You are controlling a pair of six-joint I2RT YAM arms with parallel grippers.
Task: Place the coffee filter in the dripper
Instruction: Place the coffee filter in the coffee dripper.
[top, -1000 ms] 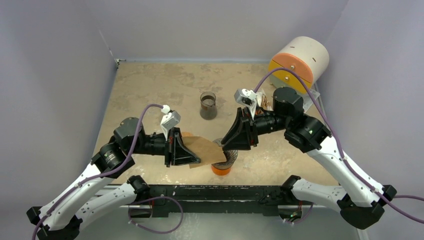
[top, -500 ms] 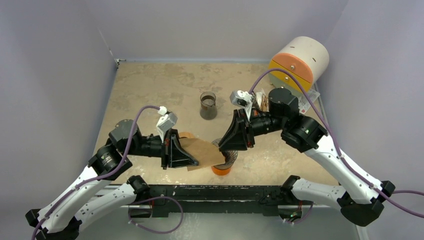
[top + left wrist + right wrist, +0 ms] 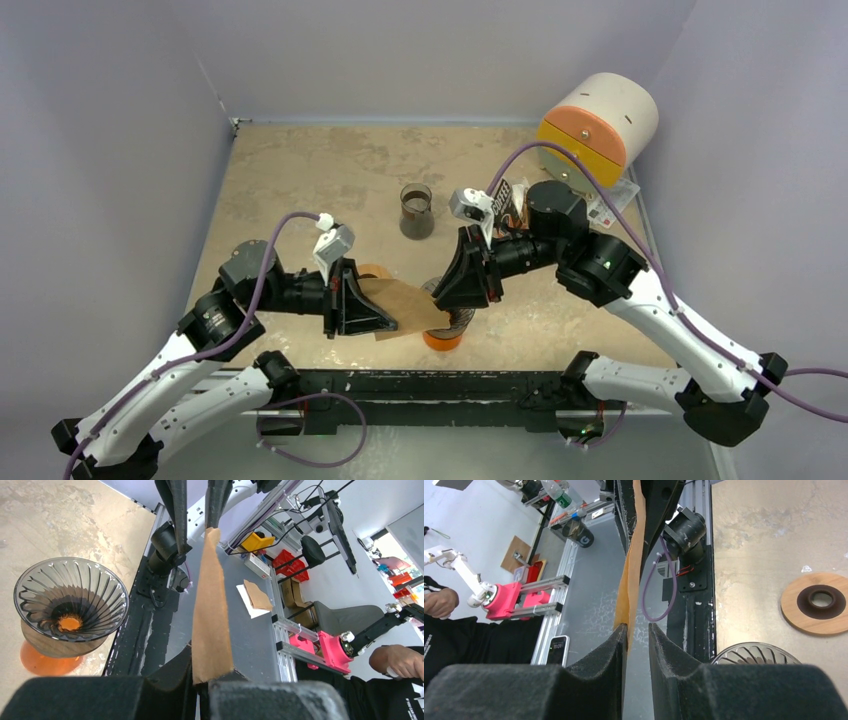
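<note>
Status at left tool [image 3: 385, 312]: clamps near edge of filter [image 3: 410, 303], keeping paper raised off desk [image 3: 300, 170], folded flat and edge-on to both wrist cameras. Right tool [image 3: 445, 297]: stands narrowly parted around far tip of filter, with tip touching one finger but not pinched. Dripper [image 3: 70, 605]: sits upright on orange base, beside and below filter.

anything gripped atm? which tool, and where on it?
Left tool pinches the coffee filter by one edge, the end nearest its own wrist. Right tool is open, straddling the opposite edge, not clamped yet.
</note>
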